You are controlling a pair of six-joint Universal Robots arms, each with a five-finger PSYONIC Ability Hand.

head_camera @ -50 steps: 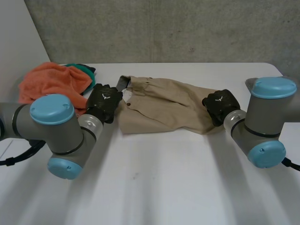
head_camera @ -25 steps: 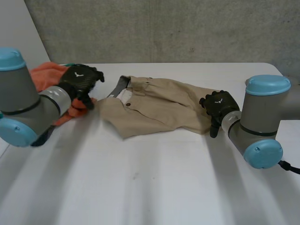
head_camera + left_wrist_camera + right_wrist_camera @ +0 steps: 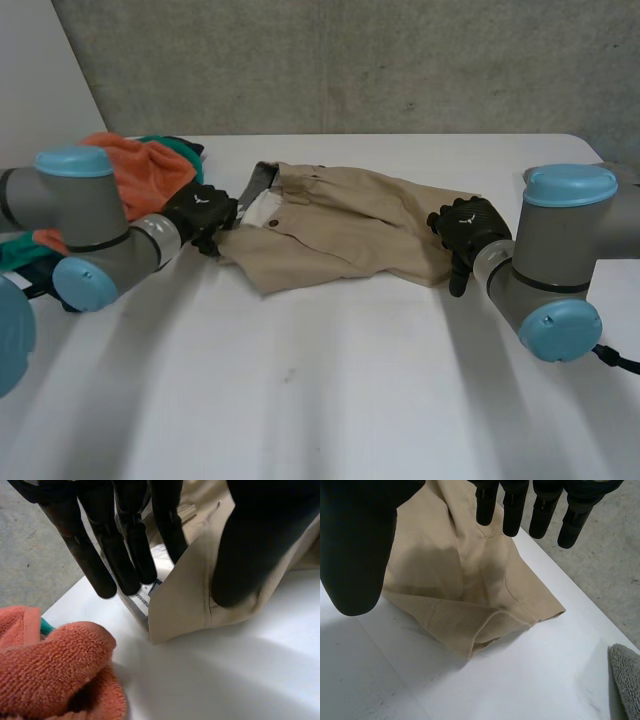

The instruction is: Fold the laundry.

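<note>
- Okay, the khaki garment [image 3: 350,225] lies rumpled across the back middle of the white tabletop [image 3: 330,380], with one end at each robot hand.
- The left robot hand [image 3: 203,212] sits at the waistband corner, released. Its fingers [image 3: 127,545] are straight on one side of the corner flap and its thumb [image 3: 255,545] is over the other side. I judge it is not clamped on the flap.
- The right robot hand [image 3: 466,228] hovers over the opposite hem end, also released, with straight fingers spread from the thumb and nothing held.
- My read of the step is to take both ends and spread the garment flat before any fold.
- To do that well I'd close each hand on all layers at its end, not just the top flap. Then I'd lift both ends evenly and draw them apart gently so the creases pull out.
- The orange towel [image 3: 140,170] is just beside the left robot hand, so I'd watch for snagging it.
- The garment looks like thin woven twill, limp and creasing easily.
- The hem band [image 3: 455,620] is ribbed and doubled over itself, and a pale lining shows inside the waistband.
- The towel is thick looped terry, bunched in a heap with a teal cloth [image 3: 185,148] behind it.
</note>
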